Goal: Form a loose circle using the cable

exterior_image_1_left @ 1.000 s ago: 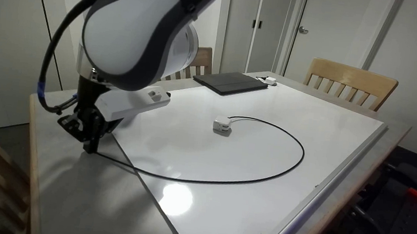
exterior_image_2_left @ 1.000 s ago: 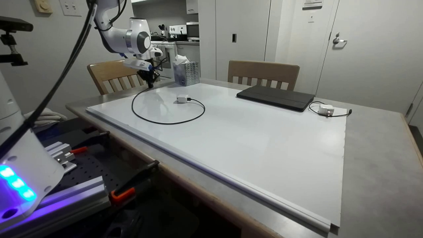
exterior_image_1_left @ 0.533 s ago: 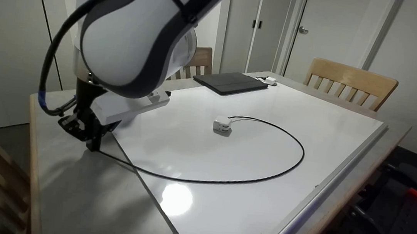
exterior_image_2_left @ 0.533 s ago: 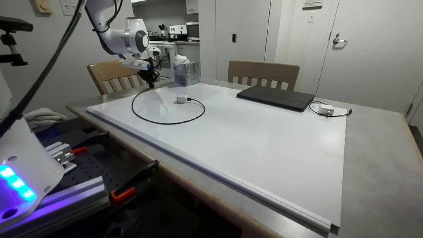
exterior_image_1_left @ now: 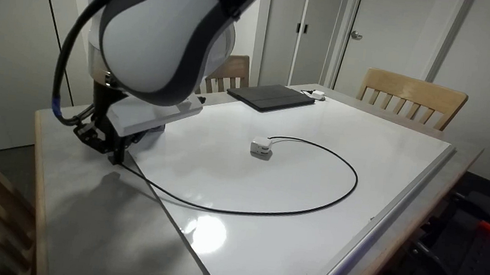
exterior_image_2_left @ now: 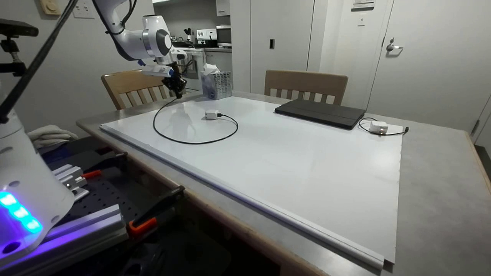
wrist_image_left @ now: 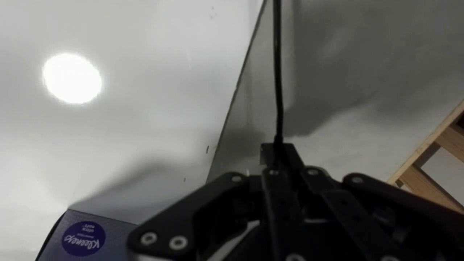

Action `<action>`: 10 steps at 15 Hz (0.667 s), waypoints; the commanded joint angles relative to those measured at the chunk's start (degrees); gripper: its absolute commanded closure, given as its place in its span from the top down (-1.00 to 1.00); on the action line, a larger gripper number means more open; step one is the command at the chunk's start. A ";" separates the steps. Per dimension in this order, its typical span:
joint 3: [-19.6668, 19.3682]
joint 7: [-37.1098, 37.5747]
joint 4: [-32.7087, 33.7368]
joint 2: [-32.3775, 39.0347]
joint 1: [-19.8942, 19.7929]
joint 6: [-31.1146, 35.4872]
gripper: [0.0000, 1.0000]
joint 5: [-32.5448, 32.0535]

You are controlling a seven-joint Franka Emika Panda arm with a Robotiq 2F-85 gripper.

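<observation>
The claw [exterior_image_1_left: 116, 158] hangs over the tabletop [exterior_image_1_left: 123, 257], just outside a short edge of the whiteboard [exterior_image_1_left: 268, 258], and is clamped on one end of the black cable [exterior_image_1_left: 241, 213]. The cable slopes down across that edge, bows over the whiteboard toward a long edge, and curls back to the white charger block [exterior_image_1_left: 261, 145] at its far end, well in from the edges. The step in hand is probably closing the gap between held end and block. To do it well, carry the end inward over the short edge, low and slow, so the curve lying there shifts little. Leave slack: a hard pull would likely drag the block. Pass clear of the Kleenex tissue box [wrist_image_left: 83, 238], and lower the end beside the block before letting go.
</observation>
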 commanded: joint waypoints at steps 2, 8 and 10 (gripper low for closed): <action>-0.70 1.34 -8.82 -7.02 -0.40 0.13 -0.97 0.13; 0.04 -0.29 -4.72 -3.75 -0.42 -1.59 -0.97 -0.88; -6.21 7.98 -2.50 -1.72 4.41 -2.74 -0.97 -3.22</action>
